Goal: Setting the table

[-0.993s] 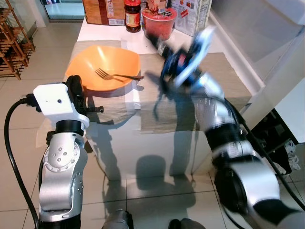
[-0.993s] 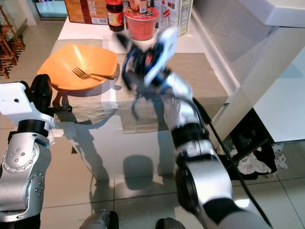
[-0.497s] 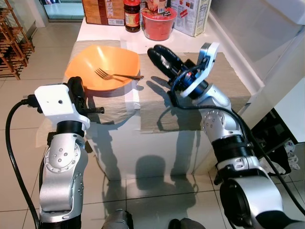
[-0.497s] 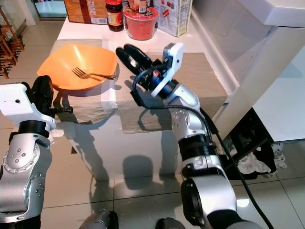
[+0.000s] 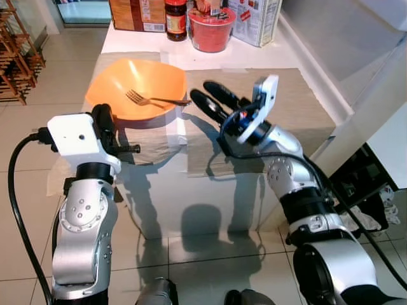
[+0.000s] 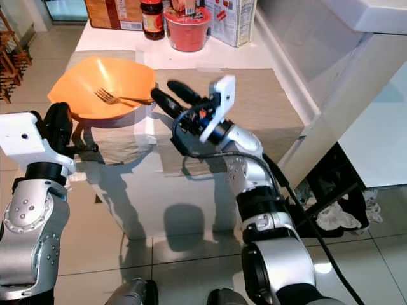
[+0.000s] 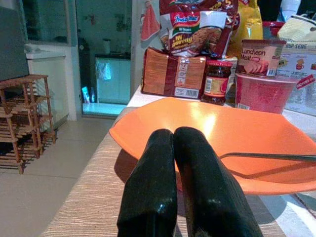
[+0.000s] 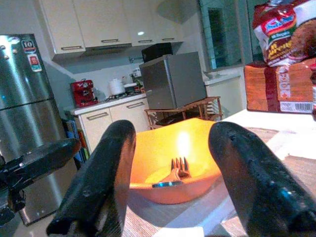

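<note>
Right gripper (image 5: 206, 96) spread wide, empty, lined up on fork (image 5: 155, 100) in orange bowl (image 5: 121, 79). Best approach: low, straddle handle, then pinch.

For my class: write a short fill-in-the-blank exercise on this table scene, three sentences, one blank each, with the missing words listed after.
1. The fork lies inside the ______ bowl.
2. The fingers of the right gripper are ______, pointing toward the bowl.
3. The fingers of the left gripper are ______, held near the bowl's front edge.

Missing words: orange; open; shut
</note>
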